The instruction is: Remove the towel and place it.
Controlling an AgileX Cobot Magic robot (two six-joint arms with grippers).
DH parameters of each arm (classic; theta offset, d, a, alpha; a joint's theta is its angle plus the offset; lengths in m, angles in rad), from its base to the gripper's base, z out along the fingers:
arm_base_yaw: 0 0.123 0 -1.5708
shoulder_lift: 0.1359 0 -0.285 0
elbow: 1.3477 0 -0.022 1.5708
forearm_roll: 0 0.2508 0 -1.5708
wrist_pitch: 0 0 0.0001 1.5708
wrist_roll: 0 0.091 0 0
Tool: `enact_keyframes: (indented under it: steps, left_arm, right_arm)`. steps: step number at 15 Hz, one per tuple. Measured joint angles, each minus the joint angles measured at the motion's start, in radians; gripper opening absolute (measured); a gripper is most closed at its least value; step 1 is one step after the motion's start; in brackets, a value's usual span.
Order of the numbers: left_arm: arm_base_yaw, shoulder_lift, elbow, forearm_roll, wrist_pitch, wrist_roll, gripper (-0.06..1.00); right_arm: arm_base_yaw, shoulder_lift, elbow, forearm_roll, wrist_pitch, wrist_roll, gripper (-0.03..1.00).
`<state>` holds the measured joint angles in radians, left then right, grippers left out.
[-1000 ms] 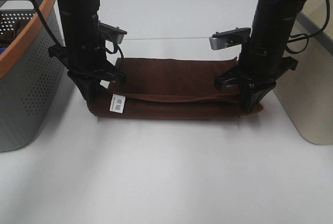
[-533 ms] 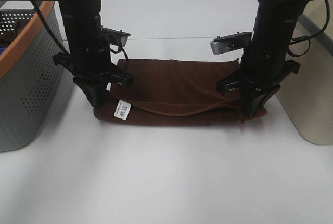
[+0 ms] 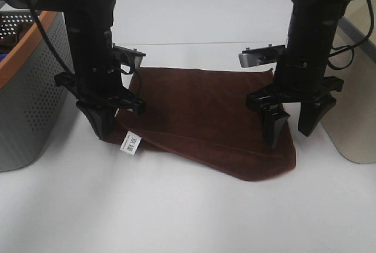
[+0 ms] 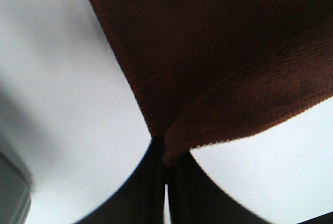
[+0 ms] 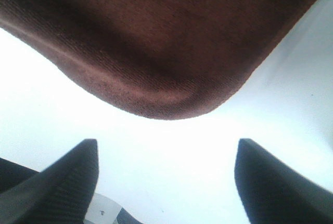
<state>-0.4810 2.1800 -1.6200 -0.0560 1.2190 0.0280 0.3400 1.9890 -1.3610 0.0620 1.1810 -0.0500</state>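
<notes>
The dark brown towel (image 3: 205, 118) lies on the white table, its right corner spread flat toward the front and its white tag (image 3: 130, 142) at the left front corner. My left gripper (image 3: 106, 132) is shut on the towel's left corner, which shows pinched between the fingers in the left wrist view (image 4: 223, 68). My right gripper (image 3: 291, 135) is open just above the towel's right edge, holding nothing. The right wrist view shows the towel's loose corner (image 5: 156, 42) lying flat beyond the two spread fingertips (image 5: 62, 177).
A grey perforated basket with an orange rim (image 3: 29, 88) stands at the left, close to my left arm. A beige container (image 3: 352, 106) stands at the right edge, next to my right arm. White table (image 3: 188, 218) lies in front.
My right gripper has opened and let go of the towel's right corner, which has dropped and spread toward the front. My left gripper still holds the left corner.
</notes>
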Motion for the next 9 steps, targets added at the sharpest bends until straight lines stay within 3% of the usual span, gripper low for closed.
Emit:
enact_keyframes:
  steps: [2, 3, 7, 9]
  left_arm:
    - [-0.003, -0.001, 0.045, -0.023, 0.0, 0.0, 0.04]
    - [-0.008, -0.001, 0.066, -0.023, 0.0, 0.0, 0.11]
    - [-0.012, -0.017, 0.08, 0.056, 0.001, 0.0, 0.72]
    - [-0.012, -0.046, 0.08, 0.076, 0.001, -0.005, 0.87]
  right_arm:
    - [0.0, 0.0, 0.0, 0.0, 0.014, 0.0, 0.72]
    - [0.0, 0.0, 0.0, 0.0, 0.014, 0.0, 0.72]
    - [0.0, 0.0, 0.0, 0.002, 0.014, 0.0, 0.72]
    - [0.0, 0.0, 0.0, 0.004, 0.014, 0.0, 0.72]
